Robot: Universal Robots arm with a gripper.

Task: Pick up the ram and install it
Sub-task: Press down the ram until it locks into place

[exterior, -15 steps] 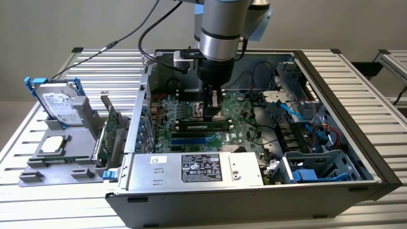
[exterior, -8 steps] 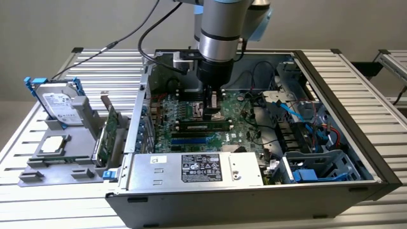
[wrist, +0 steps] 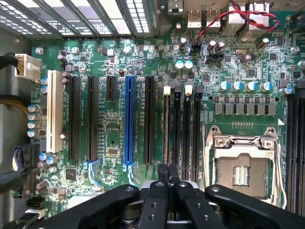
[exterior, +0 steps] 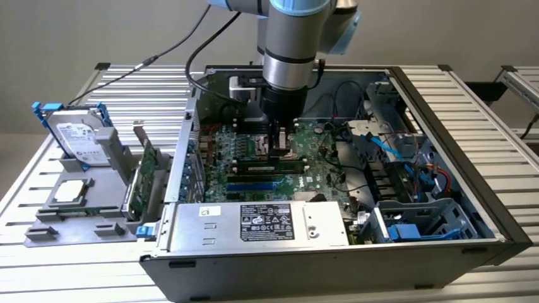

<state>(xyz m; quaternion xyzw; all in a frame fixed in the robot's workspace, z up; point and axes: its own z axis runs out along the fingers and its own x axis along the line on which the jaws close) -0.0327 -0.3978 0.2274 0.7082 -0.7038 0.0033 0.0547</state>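
An open computer case (exterior: 337, 252) is lying on a slatted table (exterior: 471, 88), and the motherboard (exterior: 252, 170) is lying flat inside it. The power supply (exterior: 261, 224) is sitting in the case in front of the motherboard, and the drive cage (exterior: 421, 221) is standing at the exterior view's right of it. The robot arm (exterior: 291, 57) is reaching down from above, with the gripper (exterior: 282, 136) hanging just above the middle of the motherboard. At the exterior view's left, outside the case, a holder (exterior: 76, 214) is resting on the table. A hard drive (exterior: 76, 136) is standing upright in the holder, and an expansion card (exterior: 145, 177) is standing between the hard drive and the case.

In the wrist view, the gripper (wrist: 167, 174) is hovering over the memory slots (wrist: 181, 133), which are lying between the long card slots (wrist: 128, 124) and the processor socket (wrist: 243, 167).
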